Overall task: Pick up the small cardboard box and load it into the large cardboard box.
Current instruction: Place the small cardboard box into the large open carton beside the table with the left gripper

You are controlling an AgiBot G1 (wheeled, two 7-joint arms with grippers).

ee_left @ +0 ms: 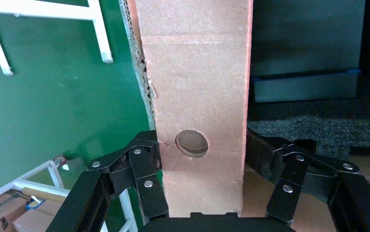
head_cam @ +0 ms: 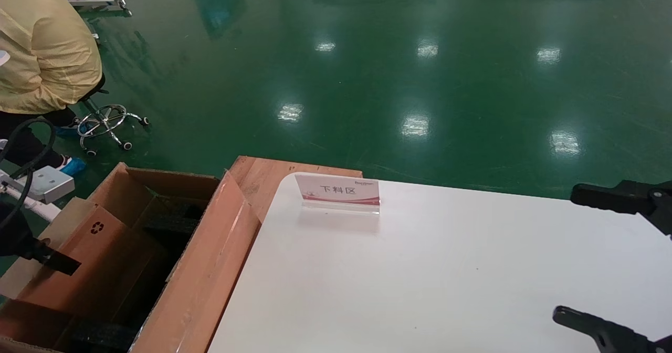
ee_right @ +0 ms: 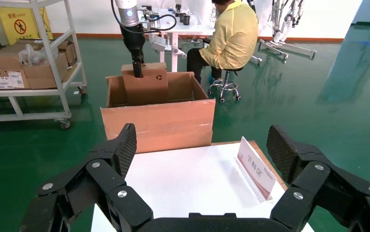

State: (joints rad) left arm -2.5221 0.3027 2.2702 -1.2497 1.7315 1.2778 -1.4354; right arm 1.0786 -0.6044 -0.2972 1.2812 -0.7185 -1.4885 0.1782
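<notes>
The large cardboard box [head_cam: 205,274] stands open left of the white table, with black foam [head_cam: 173,221] inside. My left gripper [head_cam: 52,261] is shut on the small cardboard box [head_cam: 89,248], which bears a recycling mark and stands partly down inside the big carton, its top above the rim. In the left wrist view the small box [ee_left: 200,87] with its round hole sits between the fingers [ee_left: 144,169] of the left gripper [ee_left: 202,164]. The right wrist view shows the carton [ee_right: 159,121], the small box [ee_right: 144,84] and the left gripper [ee_right: 137,70]. My right gripper [head_cam: 593,261] [ee_right: 200,140] is open and empty over the table.
A white table [head_cam: 446,279] carries a small acrylic sign [head_cam: 338,193] near its far edge. A person in yellow [head_cam: 42,43] sits on a stool beyond the carton. A shelf cart with boxes [ee_right: 23,67] stands on the green floor.
</notes>
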